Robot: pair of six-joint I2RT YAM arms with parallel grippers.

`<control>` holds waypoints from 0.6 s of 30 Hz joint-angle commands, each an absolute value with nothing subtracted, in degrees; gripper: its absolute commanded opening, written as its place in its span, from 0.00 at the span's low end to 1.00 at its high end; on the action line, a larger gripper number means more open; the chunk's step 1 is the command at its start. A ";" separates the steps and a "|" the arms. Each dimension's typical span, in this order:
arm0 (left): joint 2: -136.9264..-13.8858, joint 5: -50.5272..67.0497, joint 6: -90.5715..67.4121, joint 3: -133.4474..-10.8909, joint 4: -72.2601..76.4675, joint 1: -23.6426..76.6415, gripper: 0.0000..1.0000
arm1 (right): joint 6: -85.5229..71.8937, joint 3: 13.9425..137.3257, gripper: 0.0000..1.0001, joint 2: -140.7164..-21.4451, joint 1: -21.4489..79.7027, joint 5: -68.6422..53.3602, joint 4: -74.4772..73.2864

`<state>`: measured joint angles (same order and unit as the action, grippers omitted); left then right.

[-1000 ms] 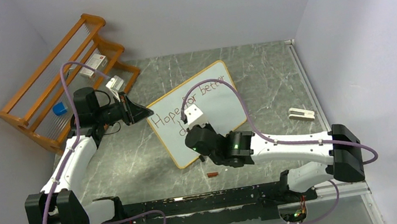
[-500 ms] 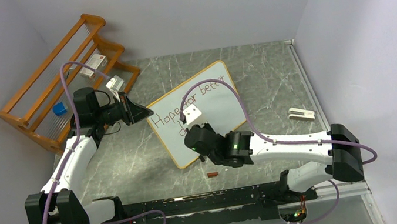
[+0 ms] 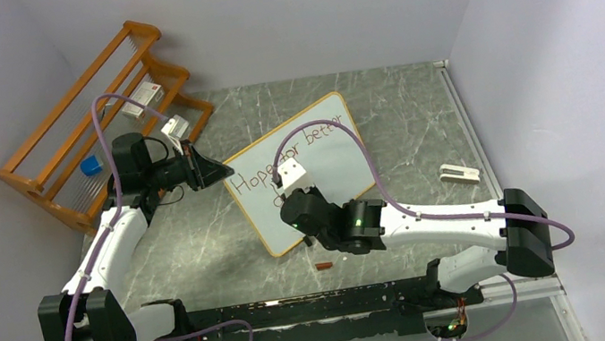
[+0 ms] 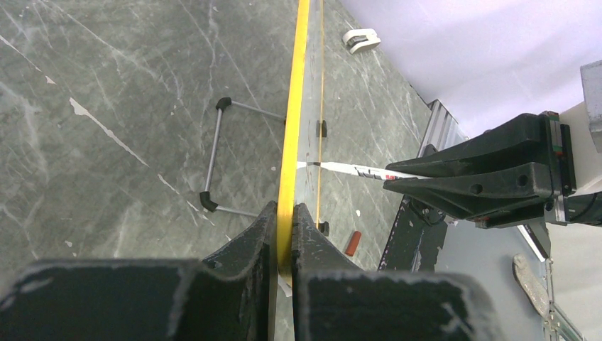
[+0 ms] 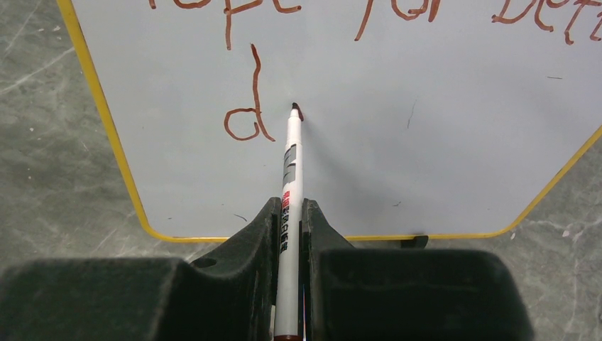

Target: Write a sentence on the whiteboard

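Two claws, both busy: the left claw point(image 4: 284, 213) was pinched shut on the left rim of the whiteboard point(image 3: 339, 165), which stood propped up mid-table on its feet. The sentence point(image 5: 387, 13) read "Hope for better" across the top row, with a lone "d" starting the row below. The marker point(image 5: 291, 170) had its tip touching the board just right of that "d". The right claw point(image 5: 289, 209) was squeezed onto the marker's barrel, facing the board's lower half.

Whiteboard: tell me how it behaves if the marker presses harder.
The whiteboard looks thin and light, so probably tippy on its wire stand. The left pincer clamping its rim likely steadies it. Its straight edge suggests stiffness.
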<state>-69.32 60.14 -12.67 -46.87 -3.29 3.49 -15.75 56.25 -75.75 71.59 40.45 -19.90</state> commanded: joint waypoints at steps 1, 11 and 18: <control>-71.37 55.37 -8.93 -45.18 -8.29 4.57 0.05 | -15.57 57.40 0.00 -76.42 71.27 38.86 -18.50; -71.36 55.28 -8.89 -45.17 -8.41 4.57 0.05 | -15.97 56.80 0.00 -76.18 71.29 36.84 -20.11; -71.37 55.24 -8.85 -45.18 -8.44 4.57 0.05 | -16.27 56.70 0.00 -76.55 71.31 35.97 -21.65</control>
